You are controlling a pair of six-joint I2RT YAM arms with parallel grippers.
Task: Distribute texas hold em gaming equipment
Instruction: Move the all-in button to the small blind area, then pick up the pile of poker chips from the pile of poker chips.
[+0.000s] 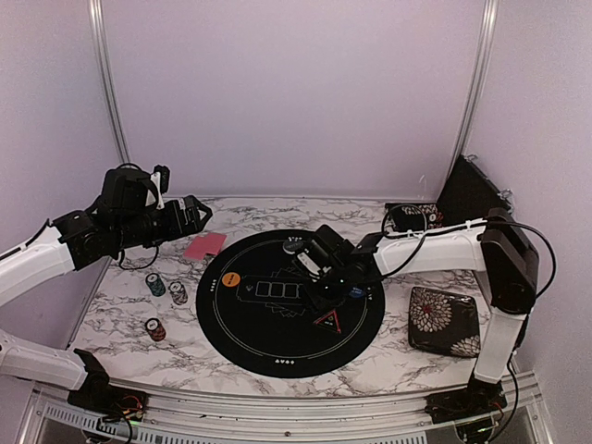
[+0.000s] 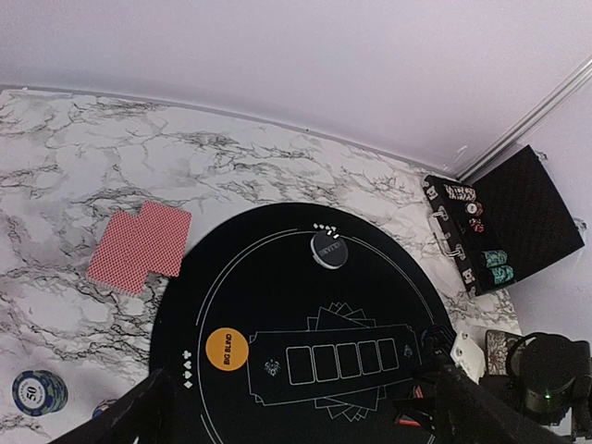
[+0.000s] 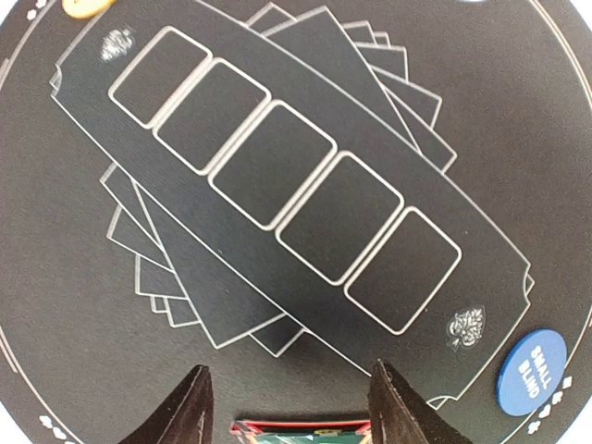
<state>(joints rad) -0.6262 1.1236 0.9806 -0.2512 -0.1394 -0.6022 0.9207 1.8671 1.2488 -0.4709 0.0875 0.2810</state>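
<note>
Nearest, the right gripper (image 3: 289, 368) is pictured with fingers parted, hold unclear; the left gripper (image 2: 310, 375) is spread wide, empty. The blue SMALL BLIND button (image 3: 532, 372), at its three o'clock, is judged light, slick, best pinched across the rim.

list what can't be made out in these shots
Right wrist view: black triangle marker with red edge cut off by the bottom edge, so right gripper grip unclear.
Left wrist view: dark round button lettering too small.
Top view: striped poker chip stacks values too small.

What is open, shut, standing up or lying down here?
left gripper, open, up in the air
right gripper, fingers apart over the mat; grip unclear
case, lid open
playing cards, face down on the table
chip stacks, upright
</note>
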